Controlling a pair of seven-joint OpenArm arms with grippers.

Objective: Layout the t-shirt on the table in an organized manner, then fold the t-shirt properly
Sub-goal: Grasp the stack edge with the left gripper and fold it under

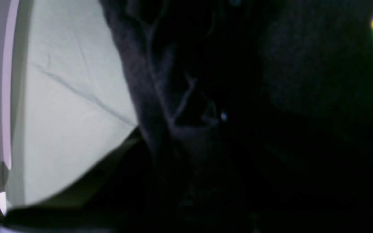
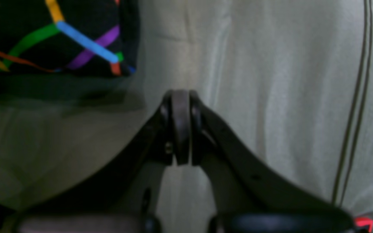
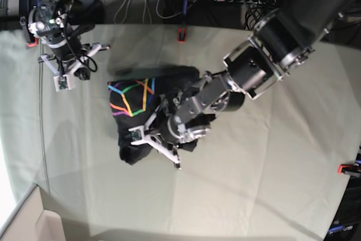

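Base view: the t-shirt (image 3: 141,111) is bunched mid-table (image 3: 271,184); it is pinched by the left gripper (image 3: 148,137); the right gripper (image 3: 63,77) is closed, empty; spreading is required next.

Dark fabric of the t-shirt (image 1: 238,113) fills most of the frame, very close and blurred, with folds and a seam line faintly visible near the middle. At the far right edge, part of its print shows in green, yellow, orange and purple. To the left lies the pale counter (image 1: 70,106), its cloth crossed by a diagonal crease.
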